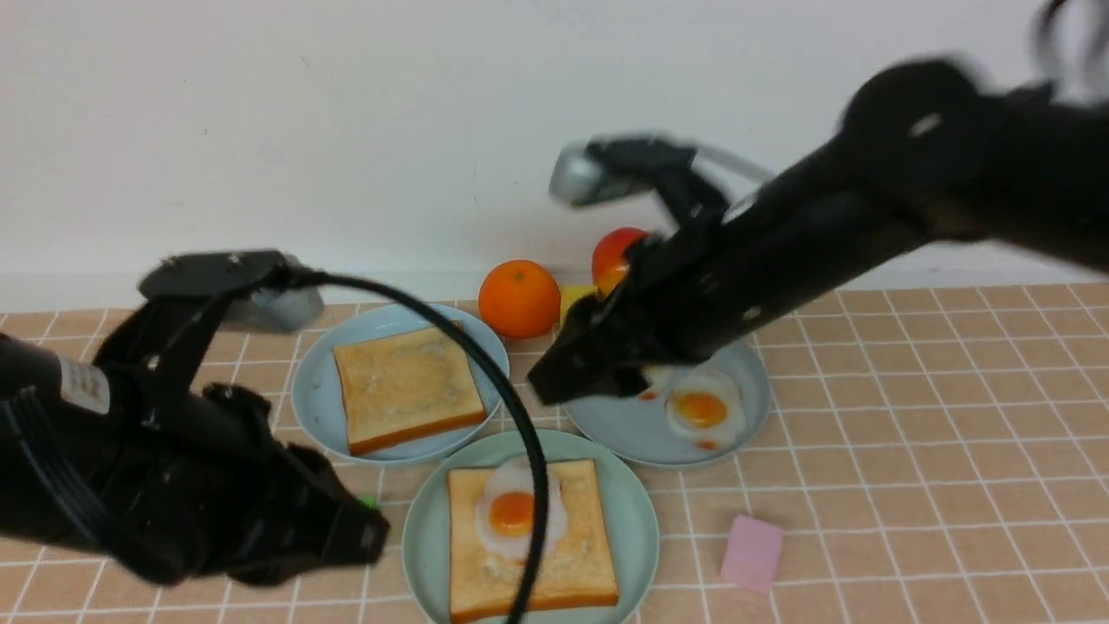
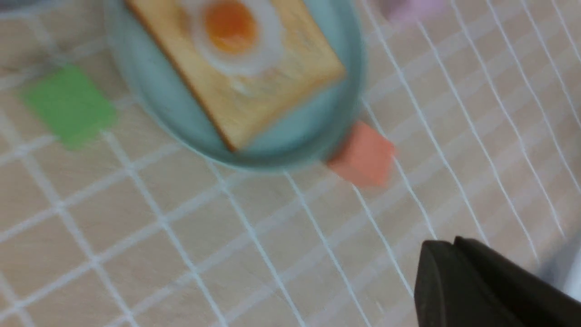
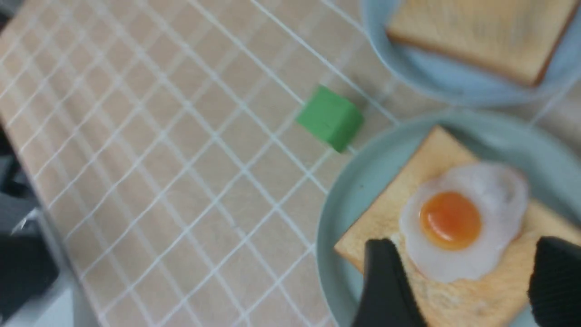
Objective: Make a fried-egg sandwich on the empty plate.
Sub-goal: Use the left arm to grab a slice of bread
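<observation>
The only writing is on a white label (image 1: 82, 386) on the left arm, and it is too blurred to read.

The mint-green plate (image 1: 637, 520) sits at the near middle of the tiled surface (image 1: 910, 451). It carries one toast slice (image 1: 572, 555) with a fried egg (image 1: 511, 513) on top and no upper slice. A second toast slice (image 1: 407, 386) lies on the light blue plate (image 1: 312, 399) behind and to the left.

The front view shows a grey-blue plate (image 1: 624, 438) with another fried egg (image 1: 700, 409), an orange (image 1: 519, 298), an apple (image 1: 617, 251) and a pink block (image 1: 752, 552). There the left pincer (image 1: 364, 529) hides all but a sliver of the green block (image 1: 368, 501).

The right wrist view shows that block whole, close to the mint-green rim. It also shows the right pincer (image 3: 465, 254) spread wide over the egg-topped toast, its fingers (image 3: 386, 281) gripping nothing.

Only the left wrist view shows an orange-red block (image 2: 363, 156) against the plate's edge. In it the left pincer's black fingers (image 2: 454, 272) lie together with no gap, empty, apart from the plate.
</observation>
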Available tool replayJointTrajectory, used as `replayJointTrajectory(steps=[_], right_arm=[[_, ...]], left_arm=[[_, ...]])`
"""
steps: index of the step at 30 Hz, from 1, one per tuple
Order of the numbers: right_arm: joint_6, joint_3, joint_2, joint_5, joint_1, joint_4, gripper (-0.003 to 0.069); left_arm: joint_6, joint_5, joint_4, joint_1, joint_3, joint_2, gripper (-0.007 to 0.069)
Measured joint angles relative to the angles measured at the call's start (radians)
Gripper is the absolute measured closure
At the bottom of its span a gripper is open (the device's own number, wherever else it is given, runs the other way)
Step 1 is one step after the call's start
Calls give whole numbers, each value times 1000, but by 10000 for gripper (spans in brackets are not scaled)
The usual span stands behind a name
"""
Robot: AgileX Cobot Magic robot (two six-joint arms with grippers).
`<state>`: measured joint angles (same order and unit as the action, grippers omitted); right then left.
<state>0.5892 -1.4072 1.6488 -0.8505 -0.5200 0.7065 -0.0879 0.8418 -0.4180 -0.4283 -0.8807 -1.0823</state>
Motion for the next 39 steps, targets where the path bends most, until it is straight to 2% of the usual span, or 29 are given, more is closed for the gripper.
replayJointTrajectory(steps=[1, 4, 5, 6, 10, 14, 18, 24, 25, 28, 33, 36, 39], right_arm=[[0, 0, -37, -15, 0, -20, 265], [-64, 0, -177, -89, 0, -132, 389], [-70, 0, -183, -99, 0, -146, 406], [-115, 0, -229, -135, 0, -193, 480], [-202, 0, -316, -239, 0, -299, 655], [-221, 18, -390, -294, 0, -323, 671], [-220, 99, -497, -296, 0, -325, 671], [-147, 311, -664, -289, 0, -288, 671], [-144, 317, -664, -289, 0, -285, 671], [-125, 403, -737, -267, 0, -251, 669], [-123, 448, -782, -244, 0, -230, 668], [-123, 449, -784, -240, 0, -212, 667], [-123, 451, -784, -240, 0, -193, 664]], left_arm=[[53, -36, 41, 0, 0, 0, 592], [274, -193, 216, 0, 0, -10, 585], [287, -202, 227, 0, 0, -12, 584], [389, -273, 312, 0, 0, -31, 580], [589, -377, 486, 0, -20, -129, 573], [690, -319, 534, 10, -111, -275, 568], [710, -207, 526, 58, -265, -433, 566], [698, -78, 418, 191, -462, -655, 534], [696, -75, 409, 199, -467, -668, 531], [654, -65, 340, 248, -526, -776, 456], [548, -112, 265, 249, -550, -899, 341], [527, -123, 246, 249, -553, -960, 323], [519, -122, 236, 251, -562, -988, 338]])
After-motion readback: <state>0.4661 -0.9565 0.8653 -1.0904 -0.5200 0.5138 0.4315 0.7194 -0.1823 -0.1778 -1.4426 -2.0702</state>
